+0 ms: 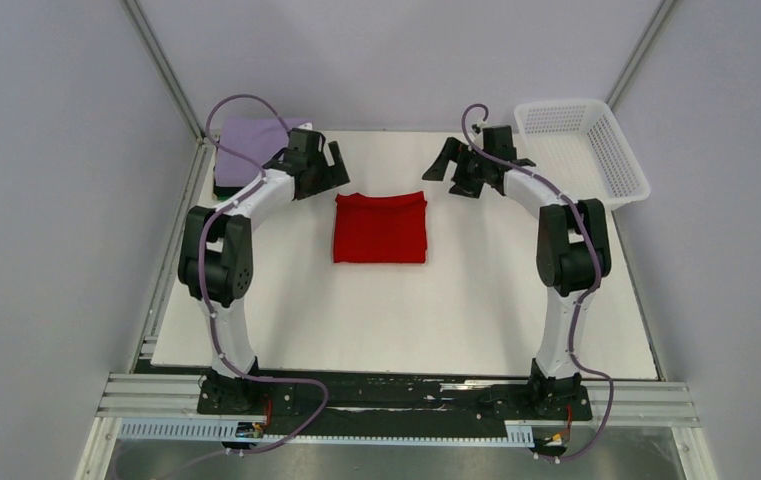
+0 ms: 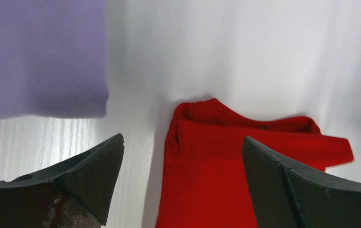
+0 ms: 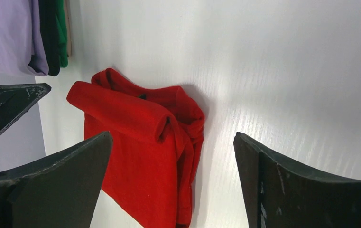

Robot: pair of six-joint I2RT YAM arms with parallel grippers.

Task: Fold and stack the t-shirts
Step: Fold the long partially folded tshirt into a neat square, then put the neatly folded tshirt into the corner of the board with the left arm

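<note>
The left gripper (image 1: 331,165) and right gripper (image 1: 453,170) hang spread and empty just beyond the folded bright red cloth t-shirt (image 1: 380,228) lying mid-table. Its rolled far edge looks loose. A one-sided pinch could unfold it before it reaches the folded lavender cloth t-shirt (image 1: 252,135) at the far-left corner.

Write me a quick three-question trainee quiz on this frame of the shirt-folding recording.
1. The folded red cloth t-shirt is: A draped over an arm; B alone, flat on the white table; C gripped in a hand?
2. True or false: the left hand and right hand both stand open and empty.
3. What colour is the top folded cloth shirt of the far-left stack?
Key: 1 B; 2 true; 3 lavender.
</note>
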